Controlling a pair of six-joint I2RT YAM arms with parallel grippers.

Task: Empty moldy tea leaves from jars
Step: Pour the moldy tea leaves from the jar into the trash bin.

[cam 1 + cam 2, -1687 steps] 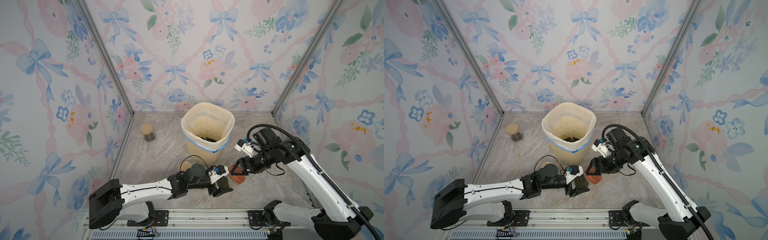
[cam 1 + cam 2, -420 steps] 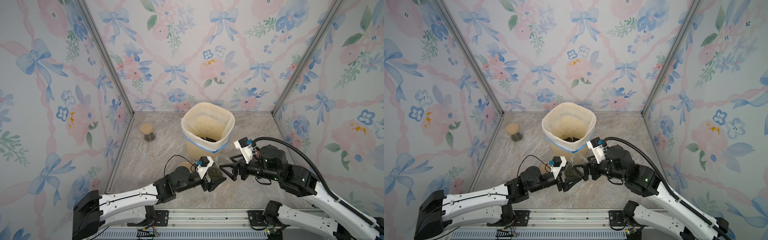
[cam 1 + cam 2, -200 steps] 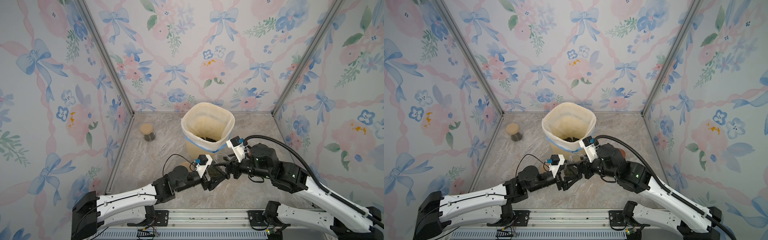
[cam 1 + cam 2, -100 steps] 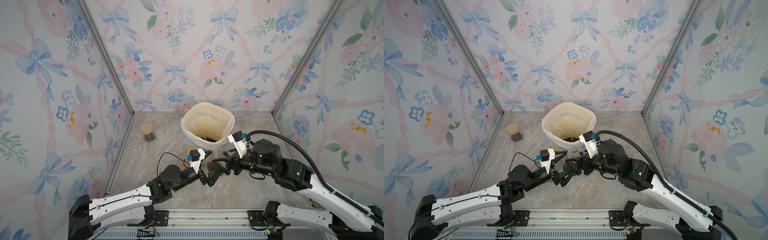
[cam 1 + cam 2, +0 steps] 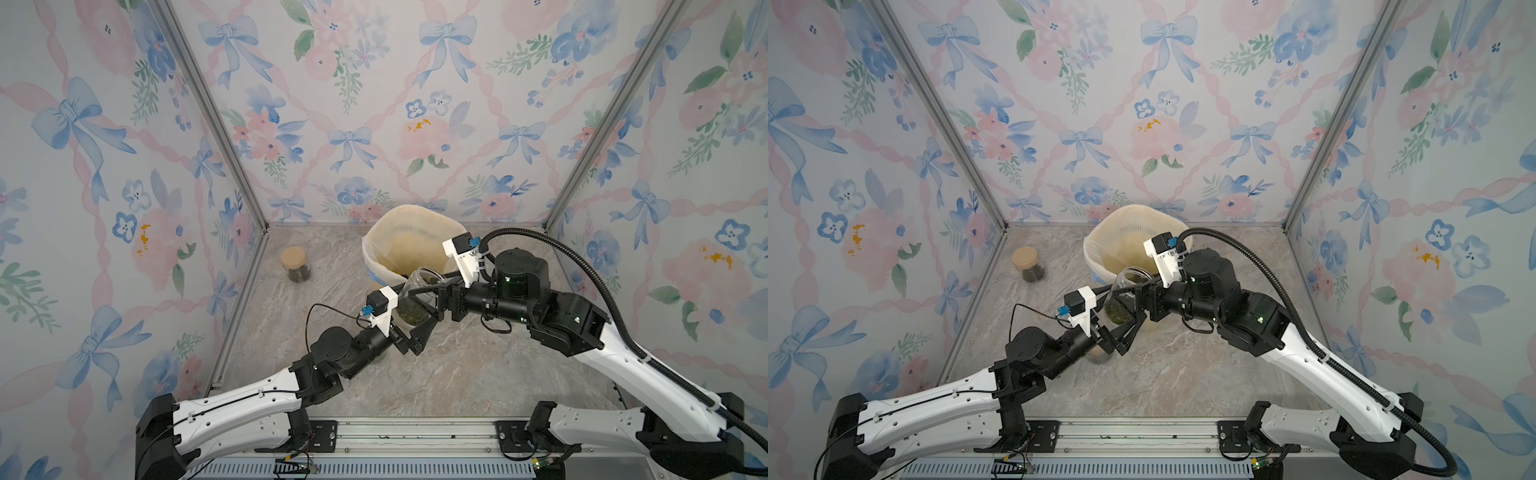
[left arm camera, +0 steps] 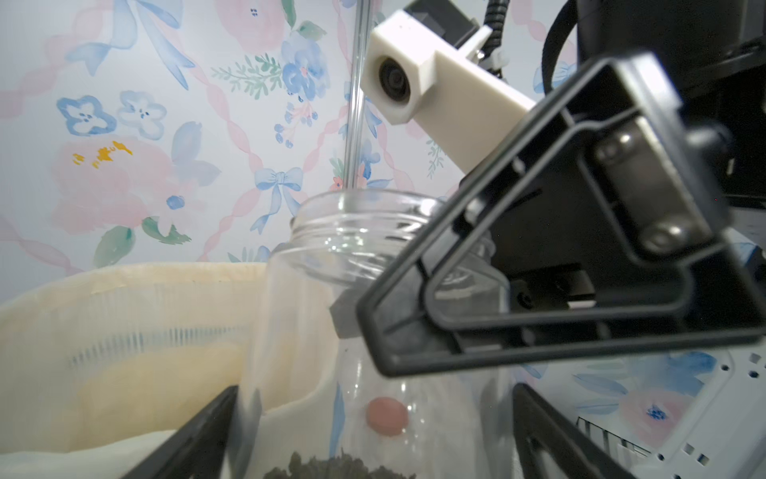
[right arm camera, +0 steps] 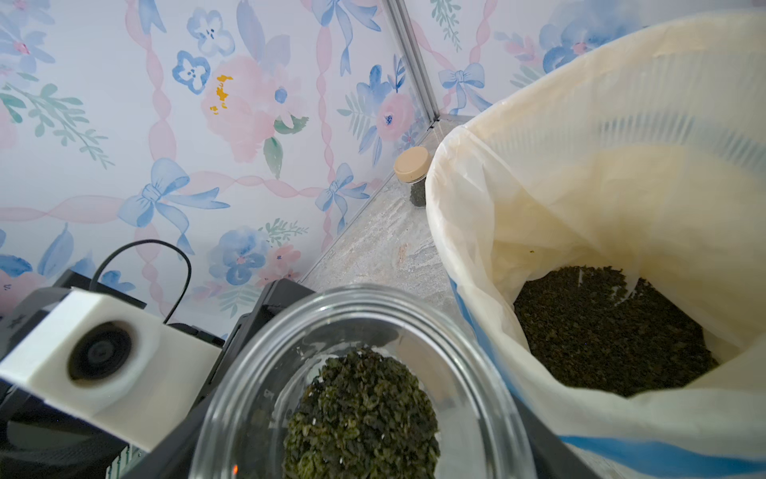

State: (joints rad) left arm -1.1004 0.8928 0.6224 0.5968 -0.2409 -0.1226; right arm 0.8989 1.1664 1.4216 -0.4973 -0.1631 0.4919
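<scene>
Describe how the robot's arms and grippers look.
The left arm and right arm are white with black joints. The left gripper and right gripper have black triangular frame fingers and white camera blocks. A ribbed black hose runs along the right arm.

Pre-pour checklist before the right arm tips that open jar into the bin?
1. Lid off the open jar: ok.
2. Right gripper clamped on the jar: ok.
3. Left gripper jaws open: ok.
4. Left gripper clear of the jar: not ok, its base sits between the jaws.
5. Jar mouth over the bin: not ok, it is beside the rim.
6. Tea leaves in the jar: ok, heap at the bottom.
</scene>
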